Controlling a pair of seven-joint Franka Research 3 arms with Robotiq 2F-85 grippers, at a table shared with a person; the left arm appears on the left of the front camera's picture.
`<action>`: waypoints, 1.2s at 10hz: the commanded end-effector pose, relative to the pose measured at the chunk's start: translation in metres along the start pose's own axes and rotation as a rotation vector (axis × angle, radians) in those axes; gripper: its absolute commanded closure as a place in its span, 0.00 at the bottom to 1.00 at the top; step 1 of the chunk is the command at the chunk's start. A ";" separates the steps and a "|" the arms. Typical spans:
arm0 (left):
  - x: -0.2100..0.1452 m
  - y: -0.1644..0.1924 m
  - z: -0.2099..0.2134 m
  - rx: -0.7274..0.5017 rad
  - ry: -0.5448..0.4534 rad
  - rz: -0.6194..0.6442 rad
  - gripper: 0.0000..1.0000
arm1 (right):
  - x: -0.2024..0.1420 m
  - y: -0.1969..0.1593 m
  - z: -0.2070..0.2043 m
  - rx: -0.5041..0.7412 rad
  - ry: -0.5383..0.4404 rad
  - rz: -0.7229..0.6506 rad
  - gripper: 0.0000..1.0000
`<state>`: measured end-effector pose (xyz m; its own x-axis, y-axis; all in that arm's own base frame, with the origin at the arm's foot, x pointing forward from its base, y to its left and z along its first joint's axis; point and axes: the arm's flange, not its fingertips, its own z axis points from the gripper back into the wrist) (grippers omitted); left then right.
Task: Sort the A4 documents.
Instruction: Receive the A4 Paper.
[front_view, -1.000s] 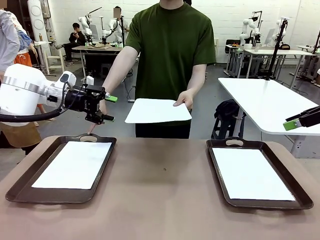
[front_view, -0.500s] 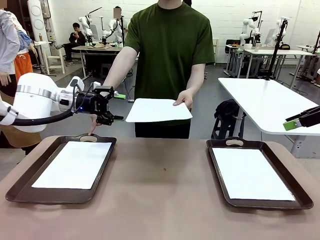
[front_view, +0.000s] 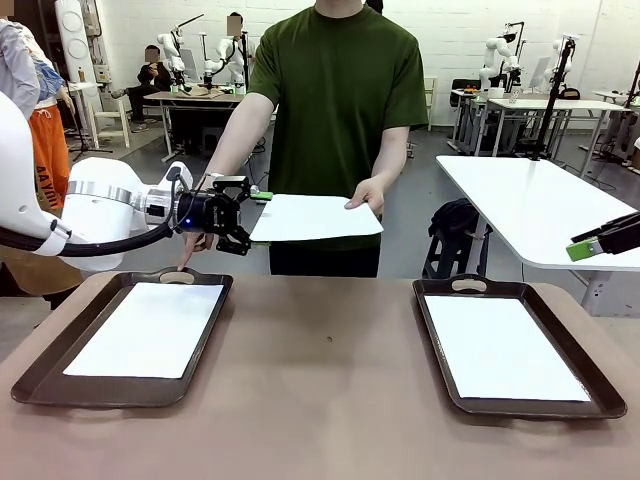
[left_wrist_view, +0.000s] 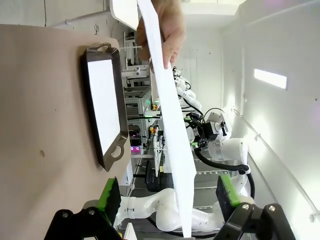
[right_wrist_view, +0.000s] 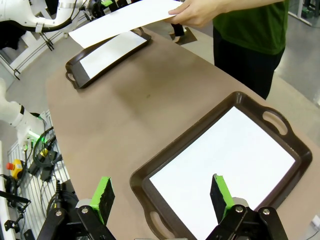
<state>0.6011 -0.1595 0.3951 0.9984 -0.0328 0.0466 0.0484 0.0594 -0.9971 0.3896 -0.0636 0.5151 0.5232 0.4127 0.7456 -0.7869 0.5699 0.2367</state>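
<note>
A person across the table holds out a white A4 document (front_view: 315, 218) flat in one hand (front_view: 368, 197). My left gripper (front_view: 252, 220) stands open at the sheet's left edge. In the left wrist view the document (left_wrist_view: 172, 125) runs edge-on between my two green-padded fingers without touching them. Two more documents lie flat in trays, one on the left (front_view: 150, 328) and one on the right (front_view: 505, 347). My right gripper (front_view: 598, 241) hangs open at the right edge, and in its own view it (right_wrist_view: 162, 192) hovers over the right tray's document (right_wrist_view: 225, 165).
Two dark brown handled trays sit on the brown table, the left tray (front_view: 212, 335) and the right tray (front_view: 430, 335). The person's other hand (front_view: 187, 255) rests at the left tray's far handle. A white table (front_view: 530, 200) stands behind on the right.
My left gripper has moved right towards the held sheet, and its open fingers now straddle the sheet's left edge. The right arm and the person's sheet have stayed put.
</note>
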 end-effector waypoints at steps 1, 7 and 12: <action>0.012 -0.002 -0.012 -0.038 0.014 0.043 0.00 | 0.000 -0.001 0.000 -0.005 -0.006 0.004 0.00; 0.012 -0.004 -0.011 -0.076 -0.054 0.019 0.40 | 0.000 -0.001 0.000 -0.005 -0.006 0.004 0.00; 0.011 -0.002 -0.011 -0.061 -0.043 0.017 0.75 | 0.000 -0.001 0.000 -0.005 -0.006 0.004 0.00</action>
<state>0.6118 -0.1695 0.3968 0.9999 -0.0011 0.0170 0.0170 -0.0058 -0.9998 0.3896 -0.0636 0.5151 0.5231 0.4127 0.7456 -0.7869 0.5698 0.2367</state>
